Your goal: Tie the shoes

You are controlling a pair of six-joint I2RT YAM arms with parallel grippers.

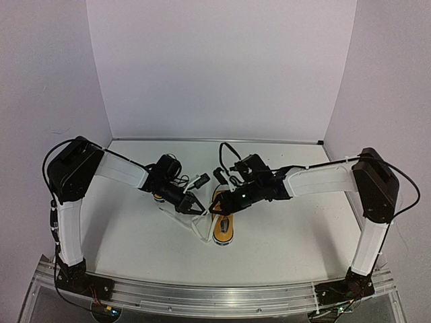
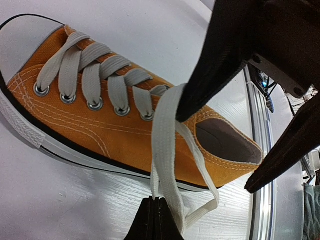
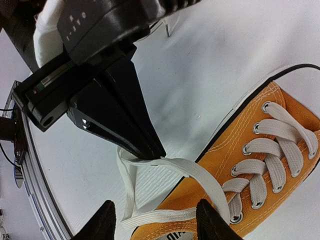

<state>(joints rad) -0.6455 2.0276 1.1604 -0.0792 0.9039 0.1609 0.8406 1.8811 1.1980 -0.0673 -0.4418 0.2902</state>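
Note:
One orange-yellow shoe (image 1: 223, 225) (image 2: 95, 127) (image 3: 285, 165) lies mid-table, its white lace (image 2: 163, 135) (image 3: 210, 175) pulled out sideways off the top eyelets. My left gripper (image 1: 199, 210) (image 2: 156, 201) is shut on that lace just beside the shoe's sole, and its dark fingers (image 3: 127, 117) show in the right wrist view. The right gripper (image 1: 221, 204) (image 3: 157, 222) is open over the shoe's collar. A slack lace strand (image 3: 165, 216) lies between its fingertips. A sliver of the second shoe (image 1: 158, 196) shows under the left arm.
The white table (image 1: 289, 229) ends at an aluminium rail (image 1: 222, 296) along the near edge, with white walls at the back and sides. Loose lace lies on the table (image 1: 202, 232) left of the shoe. Cables hang around both wrists.

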